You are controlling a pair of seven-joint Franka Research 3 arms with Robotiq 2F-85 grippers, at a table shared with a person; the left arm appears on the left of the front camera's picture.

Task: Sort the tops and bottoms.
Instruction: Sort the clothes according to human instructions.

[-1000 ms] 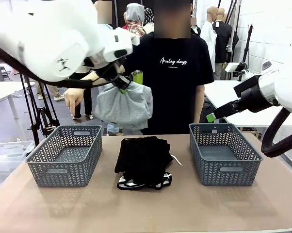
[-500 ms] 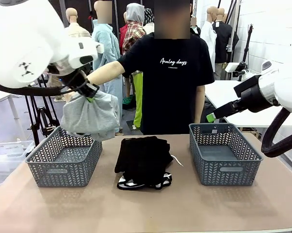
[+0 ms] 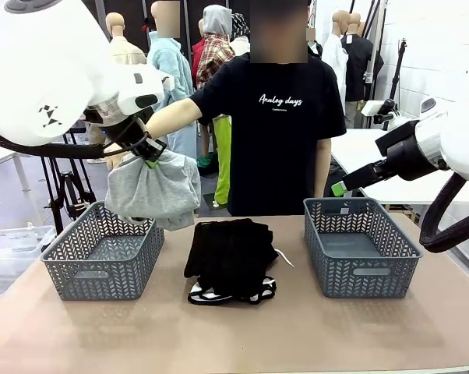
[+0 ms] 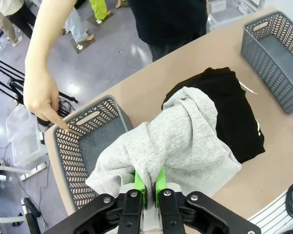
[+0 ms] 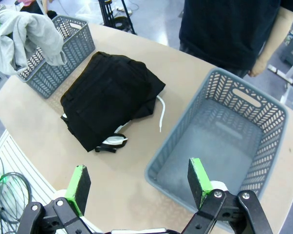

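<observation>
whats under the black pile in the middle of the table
White shorts with black piping peek out under the black garments' near edge, with a white drawstring at one side. Whatever else lies beneath is covered.

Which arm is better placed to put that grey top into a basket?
Left. The left end effector is shut on the grey top, hanging at the rim of the left basket. The right end effector is open and empty, by the right basket.
</observation>
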